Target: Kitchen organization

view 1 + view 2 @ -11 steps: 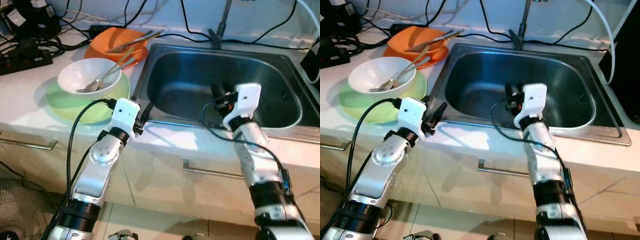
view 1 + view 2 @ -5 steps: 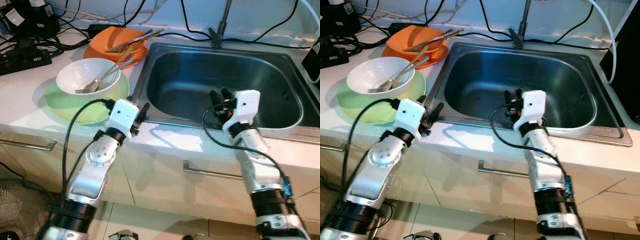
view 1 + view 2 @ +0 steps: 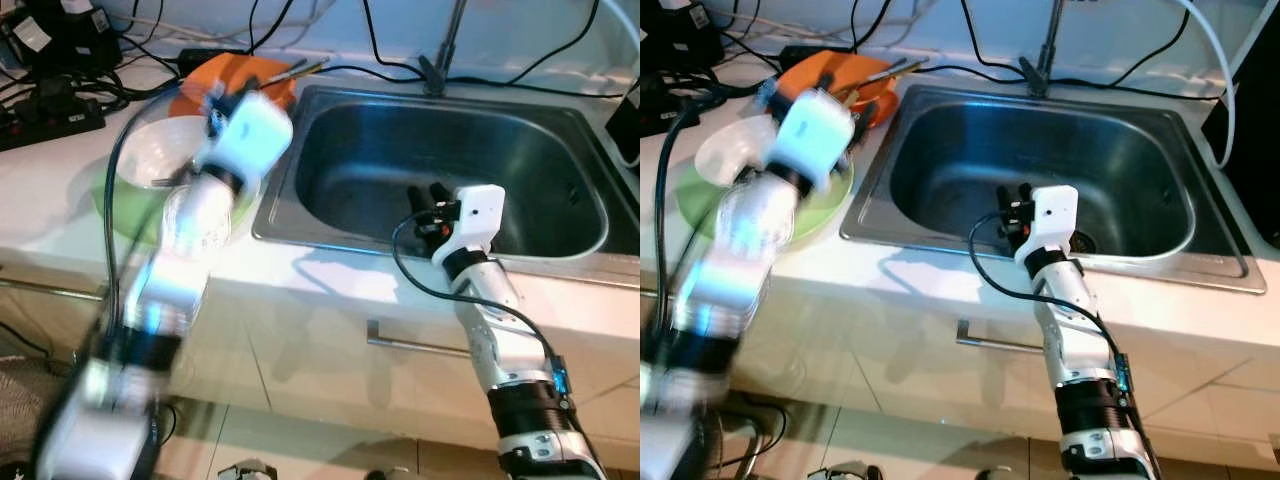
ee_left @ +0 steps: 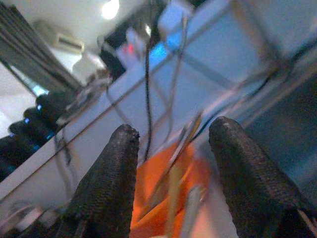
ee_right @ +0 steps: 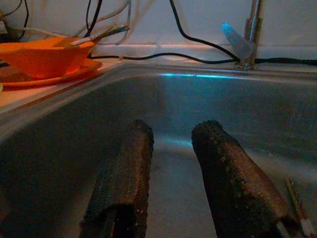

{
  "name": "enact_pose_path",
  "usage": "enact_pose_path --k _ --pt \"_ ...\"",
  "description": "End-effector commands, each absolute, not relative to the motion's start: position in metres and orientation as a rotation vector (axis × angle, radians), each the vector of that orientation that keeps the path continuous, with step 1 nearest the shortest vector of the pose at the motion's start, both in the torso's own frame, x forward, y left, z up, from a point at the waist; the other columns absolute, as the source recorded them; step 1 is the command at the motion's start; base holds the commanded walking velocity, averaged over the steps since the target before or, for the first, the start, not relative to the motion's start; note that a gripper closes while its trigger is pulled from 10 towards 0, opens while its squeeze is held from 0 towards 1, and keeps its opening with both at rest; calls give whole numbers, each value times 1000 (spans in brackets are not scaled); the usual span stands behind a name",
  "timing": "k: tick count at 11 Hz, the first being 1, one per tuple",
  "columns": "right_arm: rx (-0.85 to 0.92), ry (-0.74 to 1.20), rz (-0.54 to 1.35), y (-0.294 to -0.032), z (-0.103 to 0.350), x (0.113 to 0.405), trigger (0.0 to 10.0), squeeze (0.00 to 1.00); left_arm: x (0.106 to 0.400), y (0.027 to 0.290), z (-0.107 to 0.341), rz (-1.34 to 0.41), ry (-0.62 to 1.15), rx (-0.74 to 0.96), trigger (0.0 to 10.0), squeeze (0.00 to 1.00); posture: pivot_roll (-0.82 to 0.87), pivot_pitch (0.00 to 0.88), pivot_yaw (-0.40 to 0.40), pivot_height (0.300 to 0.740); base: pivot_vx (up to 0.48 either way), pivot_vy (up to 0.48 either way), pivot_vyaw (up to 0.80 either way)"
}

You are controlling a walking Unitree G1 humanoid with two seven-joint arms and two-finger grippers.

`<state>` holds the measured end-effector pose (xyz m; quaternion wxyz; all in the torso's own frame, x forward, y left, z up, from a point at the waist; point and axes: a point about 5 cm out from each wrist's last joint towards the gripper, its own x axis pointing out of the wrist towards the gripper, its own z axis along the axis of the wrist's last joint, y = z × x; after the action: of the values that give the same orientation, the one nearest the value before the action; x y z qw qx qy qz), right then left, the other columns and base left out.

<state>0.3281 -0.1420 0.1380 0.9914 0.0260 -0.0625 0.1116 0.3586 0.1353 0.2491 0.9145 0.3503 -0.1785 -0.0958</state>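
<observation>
An orange bowl holding chopsticks and utensils sits on an orange plate at the back of the counter. In front of it a white bowl with a fork rests on a green plate. My left arm, blurred by motion, reaches over the white bowl. The left gripper is open, and the orange bowl and its utensils show between its fingers. My right gripper hangs open inside the steel sink near its front wall, holding nothing.
The tap stands behind the sink. Black cables and a power strip crowd the counter's back left. Nothing lies on the sink floor. Cabinet fronts with a handle run below the counter.
My left arm has swung up from the counter's front edge to above the white bowl, pointing at the orange bowl. The right gripper has shifted slightly left in the sink.
</observation>
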Motion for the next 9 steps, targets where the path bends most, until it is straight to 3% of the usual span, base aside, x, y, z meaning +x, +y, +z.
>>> enact_pose_path --k 1,4,9 --pt "66 -112 218 -142 136 329 10000 0 368 139 239 -190 -298 788 10000 0 46 27 15 740 0 0 0" --pt "70 -117 206 -144 138 331 10000 0 402 146 245 -138 -199 827 10000 0 28 26 15 740 0 0 0" --pt "72 -124 195 -145 140 331 10000 0 413 134 237 -269 -136 807 10000 0 21 32 18 740 0 0 0"
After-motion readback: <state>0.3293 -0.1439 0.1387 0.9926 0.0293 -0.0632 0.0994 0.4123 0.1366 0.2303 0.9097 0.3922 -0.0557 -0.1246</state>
